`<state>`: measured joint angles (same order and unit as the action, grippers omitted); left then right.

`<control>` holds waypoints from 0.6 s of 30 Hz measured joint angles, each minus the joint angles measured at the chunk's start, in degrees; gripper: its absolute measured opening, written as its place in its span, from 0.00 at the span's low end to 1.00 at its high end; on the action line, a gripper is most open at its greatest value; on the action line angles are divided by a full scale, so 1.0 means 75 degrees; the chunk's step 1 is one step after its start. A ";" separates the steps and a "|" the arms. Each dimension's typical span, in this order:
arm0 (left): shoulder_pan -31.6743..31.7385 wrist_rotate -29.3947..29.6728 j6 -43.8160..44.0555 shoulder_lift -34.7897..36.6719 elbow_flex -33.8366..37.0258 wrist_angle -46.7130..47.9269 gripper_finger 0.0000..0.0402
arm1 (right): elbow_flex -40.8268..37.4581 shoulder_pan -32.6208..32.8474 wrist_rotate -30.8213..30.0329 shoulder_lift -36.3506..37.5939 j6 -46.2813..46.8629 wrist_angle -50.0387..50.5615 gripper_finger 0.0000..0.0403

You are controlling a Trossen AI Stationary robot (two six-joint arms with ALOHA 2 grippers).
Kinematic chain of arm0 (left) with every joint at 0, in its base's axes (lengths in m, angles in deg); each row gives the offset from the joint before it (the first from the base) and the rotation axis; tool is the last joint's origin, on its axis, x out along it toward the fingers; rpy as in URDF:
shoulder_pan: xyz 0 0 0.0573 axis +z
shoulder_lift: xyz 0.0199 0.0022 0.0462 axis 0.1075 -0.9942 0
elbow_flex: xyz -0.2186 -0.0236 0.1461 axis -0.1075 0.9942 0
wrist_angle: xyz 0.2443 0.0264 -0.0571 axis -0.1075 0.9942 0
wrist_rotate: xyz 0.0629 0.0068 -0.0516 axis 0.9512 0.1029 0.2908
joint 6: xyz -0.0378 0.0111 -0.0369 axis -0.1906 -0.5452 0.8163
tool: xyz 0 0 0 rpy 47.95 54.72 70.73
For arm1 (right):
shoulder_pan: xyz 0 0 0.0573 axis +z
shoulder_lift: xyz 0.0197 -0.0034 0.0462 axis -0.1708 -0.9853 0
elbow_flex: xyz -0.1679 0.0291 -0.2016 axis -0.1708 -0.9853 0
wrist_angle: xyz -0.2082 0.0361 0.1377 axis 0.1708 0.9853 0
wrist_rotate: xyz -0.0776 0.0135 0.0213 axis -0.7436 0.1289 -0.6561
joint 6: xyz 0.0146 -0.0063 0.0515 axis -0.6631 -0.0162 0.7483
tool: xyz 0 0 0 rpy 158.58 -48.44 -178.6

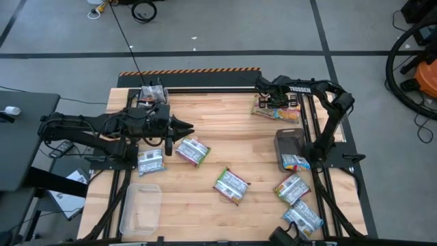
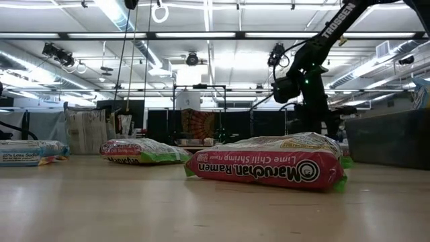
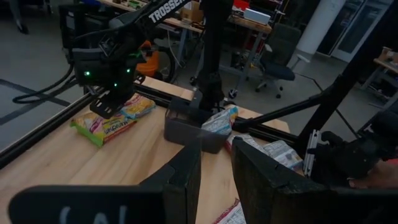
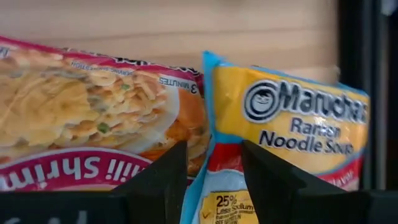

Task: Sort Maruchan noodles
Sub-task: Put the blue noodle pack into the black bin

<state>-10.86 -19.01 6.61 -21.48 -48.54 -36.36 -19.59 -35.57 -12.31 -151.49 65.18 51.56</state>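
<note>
The right gripper point(image 4: 211, 171) fingers, parted, straddle the yellow packet's point(image 4: 292, 124) edge beside a pink one point(image 4: 87, 118); a grasp seems underway; left fingers point(image 3: 180, 180) empty, slightly parted.

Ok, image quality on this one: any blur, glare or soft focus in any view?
Low view: the nearest Maruchan packet is sharp, with a sheen on its wrapper; ceiling strip lights are blown out. Right wrist view: the yellow packet and pink shrimp packet fill the picture, print slightly soft, own fingers dark and blurred. High view: even light, faint shadows. Left wrist view: near fingers soft.
</note>
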 joint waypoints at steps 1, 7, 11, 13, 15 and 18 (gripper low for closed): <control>0.0000 0.0002 0.0010 0.0000 0.0001 0.0000 0.23 | -0.0001 0.0010 -0.0087 -0.0025 0.0163 0.0192 0.38; -0.0009 -0.0001 0.0179 -0.0003 0.0003 0.0015 0.23 | -0.0027 0.0143 -0.0363 0.0051 0.0308 0.0461 0.33; -0.0009 -0.0001 0.0222 -0.0003 0.0003 0.0104 0.23 | -0.0029 0.0117 -0.0403 0.0048 0.0301 0.0574 0.29; -0.0009 -0.0001 0.0263 -0.0003 0.0003 0.0179 0.23 | -0.0029 0.0075 -0.0413 0.0048 0.0427 0.0804 0.28; -0.0009 -0.0001 0.0260 -0.0003 0.0003 0.0216 0.23 | -0.0046 0.0040 -0.0413 0.0048 0.0455 0.0916 0.26; -0.0009 -0.0001 0.0257 -0.0003 0.0003 0.0213 0.23 | -0.0198 0.0035 -0.0362 0.0051 0.0441 0.0857 0.23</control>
<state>-10.93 -19.01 8.54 -21.50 -48.52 -34.76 -21.07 -35.31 -15.02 -151.11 68.48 57.98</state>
